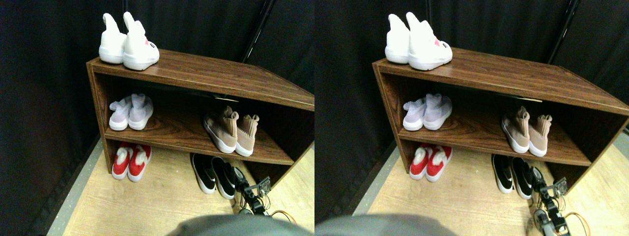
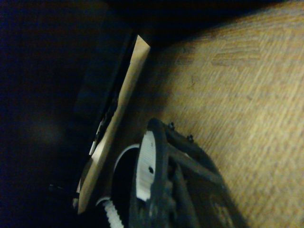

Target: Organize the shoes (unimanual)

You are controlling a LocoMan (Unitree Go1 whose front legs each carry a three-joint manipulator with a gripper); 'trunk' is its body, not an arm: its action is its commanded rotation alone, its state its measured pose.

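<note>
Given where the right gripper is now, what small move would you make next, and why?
Probably nudge the right gripper slightly further toward the black slip-ons on the floor: it sits right beside the nearer shoe, and no grasp shows in either view.

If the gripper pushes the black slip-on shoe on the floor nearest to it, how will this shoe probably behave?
The black slip-on shoe sits low on a flat white sole, so it would probably slide over the smooth wooden floor rather than tip. It touches its twin, so a sideways push would likely move both. It looks small, probably light.
</note>
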